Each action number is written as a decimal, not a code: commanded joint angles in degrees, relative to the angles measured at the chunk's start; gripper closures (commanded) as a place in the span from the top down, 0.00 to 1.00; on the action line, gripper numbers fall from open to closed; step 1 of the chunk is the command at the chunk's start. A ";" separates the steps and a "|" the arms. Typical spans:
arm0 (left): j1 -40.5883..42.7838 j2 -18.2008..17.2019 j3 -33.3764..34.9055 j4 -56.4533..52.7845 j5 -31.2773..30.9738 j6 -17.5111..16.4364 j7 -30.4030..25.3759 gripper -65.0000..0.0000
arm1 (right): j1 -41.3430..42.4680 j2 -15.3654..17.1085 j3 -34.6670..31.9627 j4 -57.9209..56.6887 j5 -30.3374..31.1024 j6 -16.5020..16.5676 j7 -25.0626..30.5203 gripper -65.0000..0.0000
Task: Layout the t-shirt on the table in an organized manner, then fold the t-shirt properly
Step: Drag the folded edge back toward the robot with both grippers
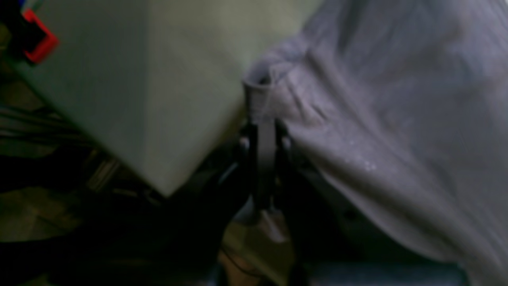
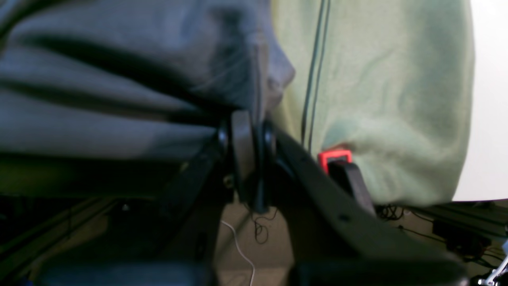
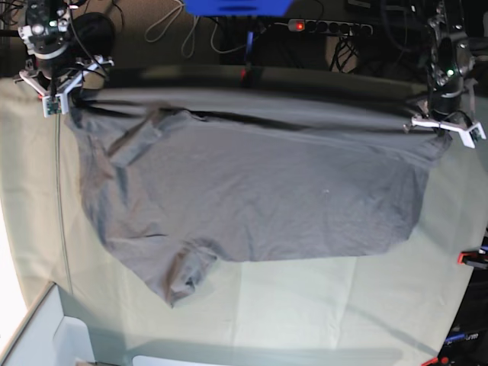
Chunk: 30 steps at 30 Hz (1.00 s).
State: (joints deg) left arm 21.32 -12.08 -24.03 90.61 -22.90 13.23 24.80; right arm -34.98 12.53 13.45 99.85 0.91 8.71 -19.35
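One t-shirt (image 3: 252, 202), grey, spread out. One table (image 3: 320, 305) under pale green cloth. Two grippers: left gripper (image 3: 446, 126), right gripper (image 3: 65, 93), each pinched on a shirt edge. Red clamps at table edge: two visible in base view (image 3: 469, 258) (image 3: 436, 361). One power strip (image 3: 328, 27) behind.

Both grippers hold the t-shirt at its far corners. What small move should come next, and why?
Probably lower both arms so the stretched far edge of the t-shirt lands on the table. The left gripper and right gripper each pinch a corner, and the shirt's lower part already lies on the cloth.
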 commanded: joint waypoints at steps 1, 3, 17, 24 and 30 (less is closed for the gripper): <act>-0.09 -0.63 -0.45 -0.19 0.96 0.44 -1.37 0.00 | -0.84 0.43 0.48 0.23 -0.34 -0.75 1.02 0.00; 0.00 -0.63 -0.45 -1.33 0.96 0.44 -1.37 0.00 | -1.11 -0.80 0.48 -0.64 -0.34 -0.75 1.11 0.00; 0.26 -0.36 -0.36 -6.61 0.43 0.35 -1.37 0.07 | -0.93 -2.73 0.66 -6.10 -0.51 8.56 0.85 0.03; 0.26 1.66 -0.36 -6.52 0.96 0.44 -1.28 0.48 | -1.37 -3.08 3.56 -5.04 -0.51 8.56 0.85 0.22; 1.14 1.57 -0.80 -4.59 0.52 0.44 -1.37 0.52 | -1.72 -9.41 13.32 0.23 -0.51 8.56 1.02 0.35</act>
State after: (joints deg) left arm 22.22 -9.80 -24.45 84.95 -22.65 13.50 24.62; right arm -36.23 2.35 26.30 99.00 0.27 16.91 -19.79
